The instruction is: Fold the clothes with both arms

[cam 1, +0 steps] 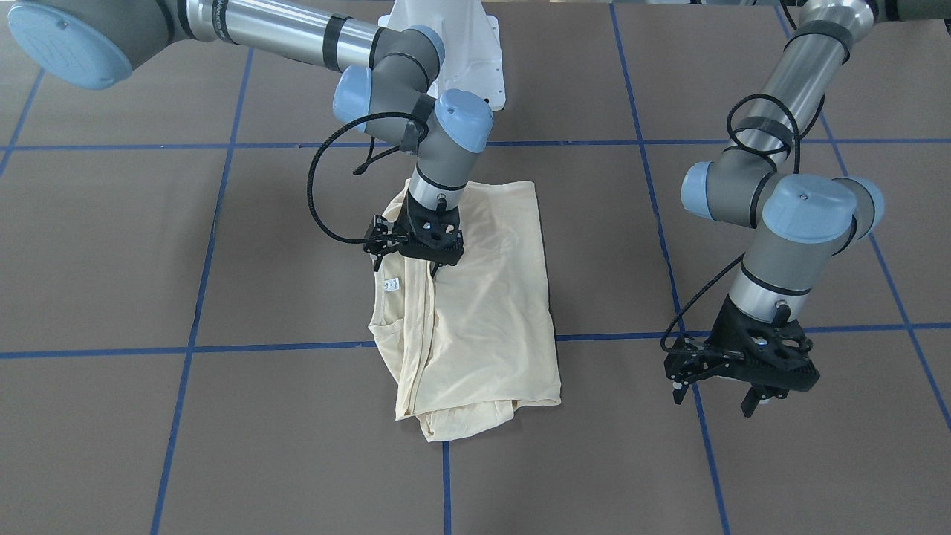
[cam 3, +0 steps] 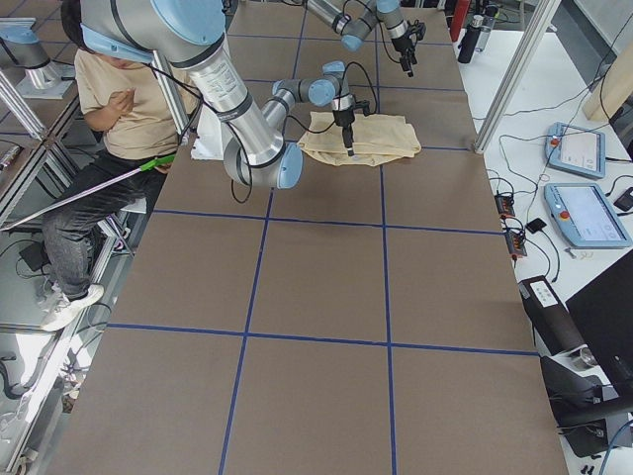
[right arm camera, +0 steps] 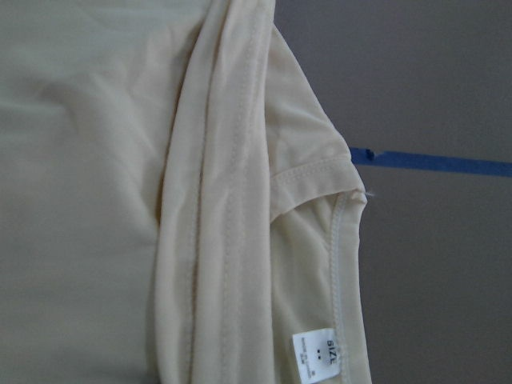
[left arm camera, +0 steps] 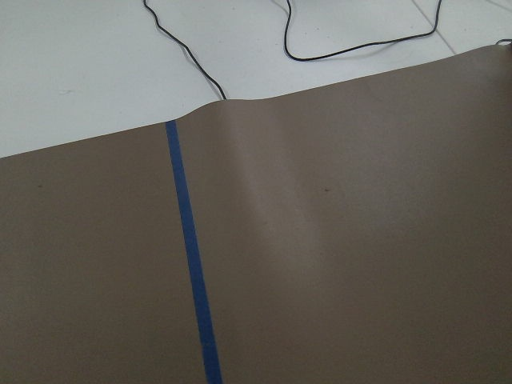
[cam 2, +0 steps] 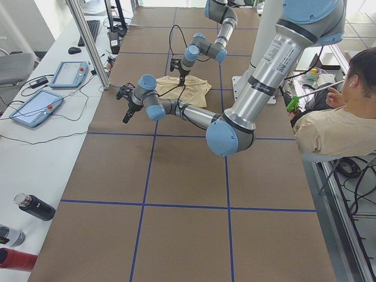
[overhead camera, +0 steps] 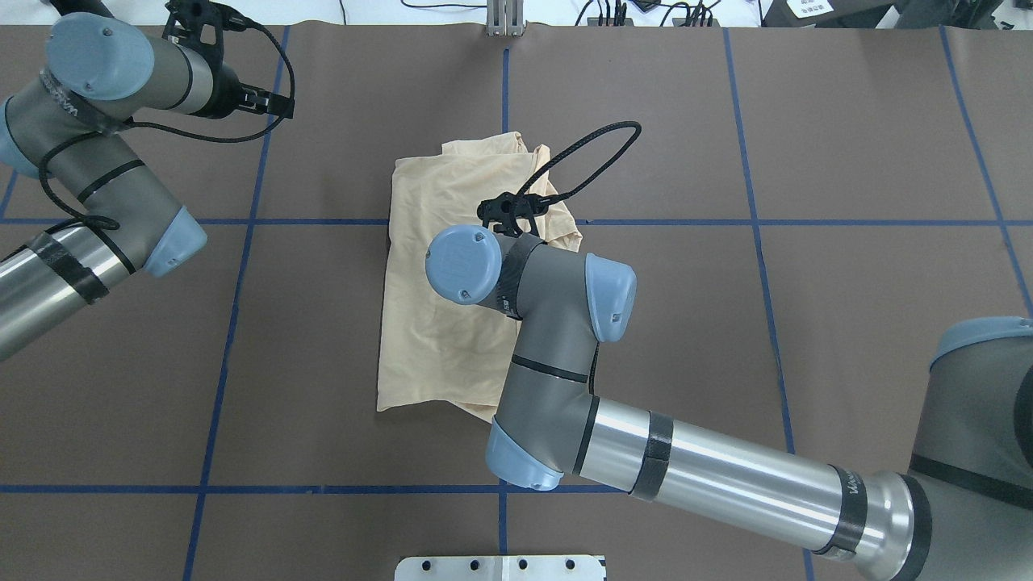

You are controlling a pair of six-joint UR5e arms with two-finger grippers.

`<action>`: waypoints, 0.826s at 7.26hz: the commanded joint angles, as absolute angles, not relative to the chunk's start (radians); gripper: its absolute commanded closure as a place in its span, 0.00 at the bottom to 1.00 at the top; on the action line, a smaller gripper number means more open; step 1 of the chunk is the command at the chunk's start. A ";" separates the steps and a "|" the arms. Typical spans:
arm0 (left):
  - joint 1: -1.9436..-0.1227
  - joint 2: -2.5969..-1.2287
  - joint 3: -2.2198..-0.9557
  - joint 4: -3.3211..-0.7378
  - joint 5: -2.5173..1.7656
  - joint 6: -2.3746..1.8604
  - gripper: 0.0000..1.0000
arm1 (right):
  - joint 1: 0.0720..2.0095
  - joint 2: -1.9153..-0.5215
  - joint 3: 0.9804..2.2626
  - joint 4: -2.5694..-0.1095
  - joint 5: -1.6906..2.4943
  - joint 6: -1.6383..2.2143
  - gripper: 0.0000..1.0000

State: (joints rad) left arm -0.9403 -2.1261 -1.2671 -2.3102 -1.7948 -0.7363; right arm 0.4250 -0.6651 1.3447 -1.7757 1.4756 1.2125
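Jaws apart and empty on the left gripper (cam 1: 714, 401), nearest the operators' edge, well apart from the shirt (cam 1: 490, 297). Shirt lies mid-table, folded into a narrow panel, neck tag (cam 1: 391, 284) showing. Right gripper (cam 1: 407, 264) sits low over the collar edge, jaws seemingly apart, nothing pinched. Spreading the bunched layer over the collar looks next: a job for the right gripper alone. Black cable (overhead camera: 597, 153) loops above the cloth; white pedestal (cam 1: 453, 44) beyond.

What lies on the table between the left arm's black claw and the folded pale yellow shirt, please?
Only bare brown table covering crossed by blue tape lines, seen in the front-facing view; the left claw hangs clear of the shirt.
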 commanded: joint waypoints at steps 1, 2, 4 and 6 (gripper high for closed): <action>-0.940 -2.126 -1.267 -2.310 -1.795 -0.736 0.00 | 0.446 -0.685 1.394 -1.873 1.476 1.140 0.00; -0.940 -2.126 -1.269 -2.310 -1.795 -0.736 0.00 | 0.455 -0.759 1.475 -1.894 1.474 1.096 0.00; -0.940 -2.126 -1.270 -2.310 -1.795 -0.738 0.00 | 0.466 -0.924 1.625 -1.885 1.471 1.043 0.00; -0.942 -2.126 -1.270 -2.310 -1.795 -0.736 0.00 | 0.466 -0.922 1.682 -1.881 1.476 1.063 0.00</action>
State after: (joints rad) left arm -0.9406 -2.1261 -1.2698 -2.3102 -1.7948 -0.7367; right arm 0.4655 -0.9159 1.6367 -1.8824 1.4725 1.0569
